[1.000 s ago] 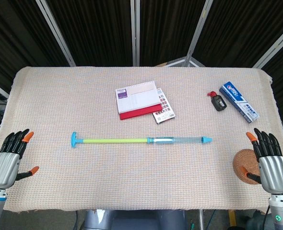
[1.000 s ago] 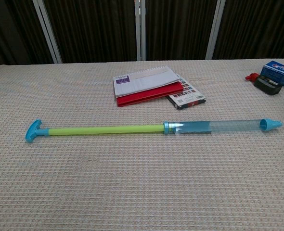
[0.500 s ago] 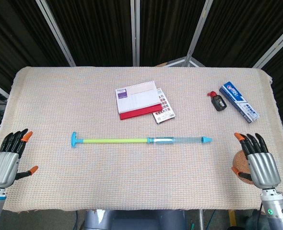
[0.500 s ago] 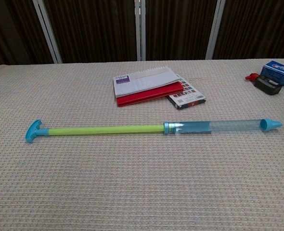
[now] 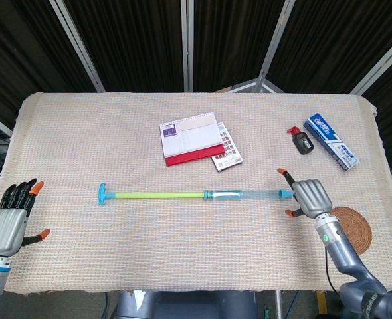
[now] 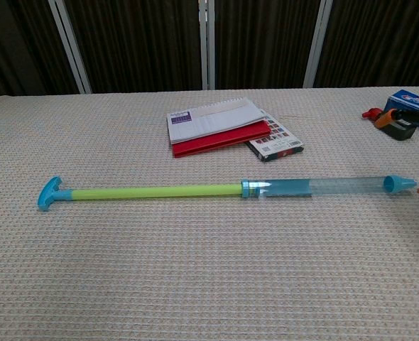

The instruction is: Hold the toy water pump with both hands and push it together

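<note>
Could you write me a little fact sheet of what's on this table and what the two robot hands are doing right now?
Toy: toy water pump, lying flat, green plunger rod pulled out
Right hand: open, at the pump's blue nozzle tip, not gripping it
Left hand: open at the table's near left edge, far from the handle
Behind the pump: notebooks
Far right: small bottle, blue box
Near right: woven coaster

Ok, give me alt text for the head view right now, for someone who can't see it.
A toy water pump, fully extended, lies across a cloth-covered table; the right hand is open by its nozzle tip, the left hand open at the near left edge. Behind lie notebooks, a small bottle and a blue box; a coaster is at the near right.
</note>
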Controlling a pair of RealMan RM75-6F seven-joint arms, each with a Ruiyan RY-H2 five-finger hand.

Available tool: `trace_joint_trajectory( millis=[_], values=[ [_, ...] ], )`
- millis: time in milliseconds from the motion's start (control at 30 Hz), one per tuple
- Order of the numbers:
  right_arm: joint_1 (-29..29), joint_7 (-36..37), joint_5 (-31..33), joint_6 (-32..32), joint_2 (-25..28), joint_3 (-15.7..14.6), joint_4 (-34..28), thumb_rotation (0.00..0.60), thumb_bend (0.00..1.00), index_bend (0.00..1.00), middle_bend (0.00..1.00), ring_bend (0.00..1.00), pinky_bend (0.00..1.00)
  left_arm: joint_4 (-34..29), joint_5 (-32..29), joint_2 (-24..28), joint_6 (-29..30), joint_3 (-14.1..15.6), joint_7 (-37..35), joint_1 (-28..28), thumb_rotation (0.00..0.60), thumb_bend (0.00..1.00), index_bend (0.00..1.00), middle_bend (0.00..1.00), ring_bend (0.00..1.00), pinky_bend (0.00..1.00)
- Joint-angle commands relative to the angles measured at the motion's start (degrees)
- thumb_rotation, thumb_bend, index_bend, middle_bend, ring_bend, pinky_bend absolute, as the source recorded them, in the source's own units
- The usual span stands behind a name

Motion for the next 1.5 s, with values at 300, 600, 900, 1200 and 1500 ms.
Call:
trace_joint_trajectory(
  millis=[300, 600, 900, 1200, 1500],
  values=[
    [4.9, -3.3, 5.3, -4.5, -7.8, 1.1, 8.3, 0.6, 0.08, 0.37, 1.0, 1.0, 1.0, 0.8, -1.8, -1.1, -1.8, -0.5, 1.4, -0.9, 0.6, 0.0, 0.0, 0.0, 0.0, 0.0],
    [6.1, -4.6, 6.6, -5.2, -10.7, 0.2, 12.1, 0.6, 0.18, 0.4, 1.0, 1.0, 1.0, 1.1, -2.6, -1.2, -2.3, -0.8, 1.5, -1.2, 0.6, 0.0, 0.0, 0.0, 0.0, 0.0],
    [6.6, -4.6, 7.4, -5.5, -11.9, -0.3, 13.7, 0.6, 0.2, 0.47, 1.0, 1.0, 1.0, 1.2, -3.1, -1.4, -2.7, -0.8, 1.6, -1.4, 0.6, 0.0, 0.0, 0.0, 0.0, 0.0],
    [6.9, -3.9, 7.6, -5.7, -12.3, -0.7, 14.0, 0.6, 0.31, 0.62, 1.0, 1.0, 1.0, 1.7, -3.8, -1.7, -4.6, -1.0, 1.0, -2.5, 0.6, 0.0, 0.0, 0.01, 0.0, 0.01],
    [7.0, -4.2, 8.5, -5.7, -10.5, -0.7, 10.6, 0.6, 0.36, 0.63, 1.0, 1.0, 1.0, 5.0, -7.1, -4.8, -12.5, -4.5, 0.9, -8.6, 0.6, 0.01, 0.17, 0.74, 0.7, 0.82]
  ],
)
